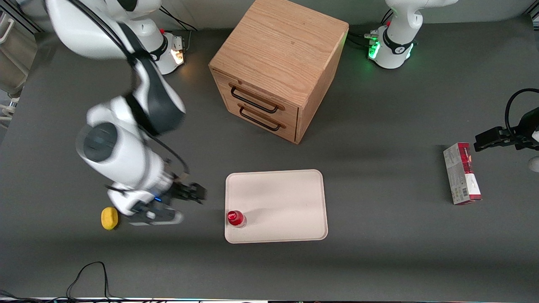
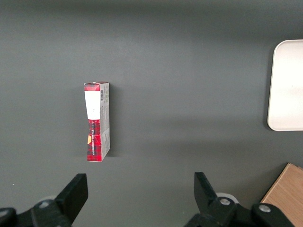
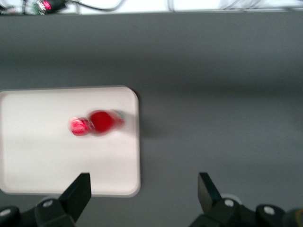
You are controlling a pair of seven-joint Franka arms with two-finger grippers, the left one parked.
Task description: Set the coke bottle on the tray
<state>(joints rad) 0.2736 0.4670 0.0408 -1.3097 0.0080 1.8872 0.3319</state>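
The coke bottle (image 1: 236, 218), with red cap and clear base, stands upright on the cream-white tray (image 1: 282, 202), at the tray corner nearest the front camera and the working arm. It also shows in the right wrist view (image 3: 97, 122) on the tray (image 3: 42, 156). My right gripper (image 1: 194, 193) is open and empty, above the bare table beside the tray, apart from the bottle. In the right wrist view its fingers (image 3: 78, 191) stand wide apart, with the gripper (image 3: 143, 189) over the tray's edge and the grey table.
A yellow lemon (image 1: 109, 218) lies on the table beside the working arm's wrist. A wooden drawer cabinet (image 1: 278, 67) stands farther from the front camera than the tray. A red-and-white carton box (image 1: 462, 173) lies toward the parked arm's end, also in the left wrist view (image 2: 97, 121).
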